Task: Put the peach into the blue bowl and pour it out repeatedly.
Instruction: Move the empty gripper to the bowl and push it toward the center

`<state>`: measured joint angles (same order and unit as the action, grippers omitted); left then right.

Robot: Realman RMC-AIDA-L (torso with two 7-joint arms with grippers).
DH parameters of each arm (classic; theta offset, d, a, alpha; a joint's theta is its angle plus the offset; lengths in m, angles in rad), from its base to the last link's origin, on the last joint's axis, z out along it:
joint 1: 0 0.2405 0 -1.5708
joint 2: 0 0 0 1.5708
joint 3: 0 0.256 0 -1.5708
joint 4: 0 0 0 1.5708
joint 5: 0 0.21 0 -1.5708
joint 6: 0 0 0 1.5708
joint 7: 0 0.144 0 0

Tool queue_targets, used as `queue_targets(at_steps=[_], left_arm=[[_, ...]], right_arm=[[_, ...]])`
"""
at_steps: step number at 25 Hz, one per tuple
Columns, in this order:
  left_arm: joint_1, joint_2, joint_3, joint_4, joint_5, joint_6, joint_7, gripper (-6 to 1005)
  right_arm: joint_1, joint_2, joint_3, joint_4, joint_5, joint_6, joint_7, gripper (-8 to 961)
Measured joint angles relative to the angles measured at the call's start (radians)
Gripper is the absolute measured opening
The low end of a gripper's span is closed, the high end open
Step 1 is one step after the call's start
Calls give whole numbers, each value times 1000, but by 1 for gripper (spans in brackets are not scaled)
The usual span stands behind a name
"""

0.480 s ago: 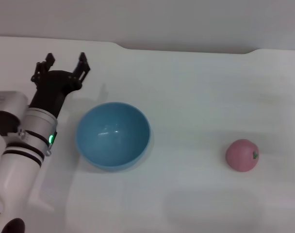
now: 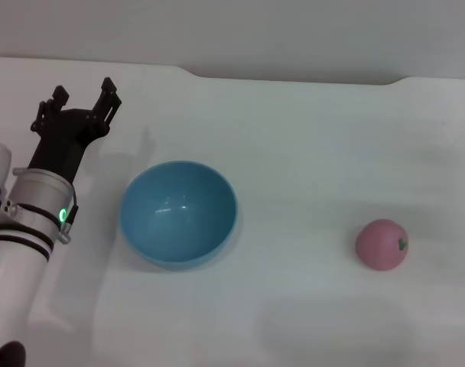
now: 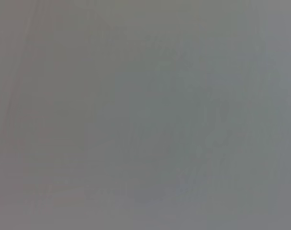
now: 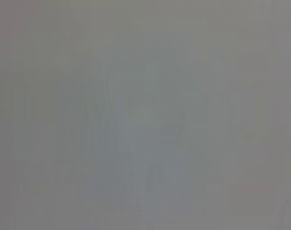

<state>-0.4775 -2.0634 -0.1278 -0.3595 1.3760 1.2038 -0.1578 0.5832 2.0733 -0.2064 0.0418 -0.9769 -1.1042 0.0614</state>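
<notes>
— Blue plastic, smooth and faintly glossy: that is the blue bowl (image 2: 178,213), round and deep, standing upright on the white table (image 2: 309,153) with nothing inside it.

— And the left gripper (image 2: 82,95)?

— Black, angular, matte metal, on the end of a white cylindrical arm with dark bands and a small green light. Its two fingers stand apart with nothing between them. It hangs over bare table, and the bowl sits near it, a little to its right and closer to the robot. They do not touch.

— Where is the peach (image 2: 382,244)?

— Well apart from the left gripper, far off to its right and nearer the robot, past the bowl. It lies alone on the table: a small round pink ball, matte, with a tiny green mark on its right side. It is much smaller than the bowl.

— The table surface?

— Plain, white, smooth, with a soft grey shadow beside the arm and under the bowl. Its far edge has a shallow step in it, against a grey wall.

— The right gripper?

— Not visible in the head view. Both wrist views show only a flat, featureless grey field, so nothing can be made out there.
</notes>
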Motion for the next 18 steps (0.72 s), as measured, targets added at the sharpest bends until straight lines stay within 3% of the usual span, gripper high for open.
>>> queue_targets(at_steps=[3,8,14,15,16,17,18], left_arm=[[-24,4,-18,17,0,-16,-14,831],[-119,20,-27,89,34,-119,-174,830],[-310,15,-18,319,204,-376,-496,830],[-310,15,-18,319,204,-376,-496,830],[-368,16,15,376,275,-466,-600,830],[-422,15,117,453,358,-537,-777,830],[-422,15,117,453,358,-537,-777,830]], right_arm=[[-1,0,26,1,0,3,0,668],[-2,1,48,0,0,22,0,669],[-11,1,49,10,0,24,0,669],[-12,2,49,11,0,25,0,669],[-13,2,49,12,0,25,0,669],[-13,2,49,12,0,26,0,669],[-13,2,49,12,0,26,1,669]])
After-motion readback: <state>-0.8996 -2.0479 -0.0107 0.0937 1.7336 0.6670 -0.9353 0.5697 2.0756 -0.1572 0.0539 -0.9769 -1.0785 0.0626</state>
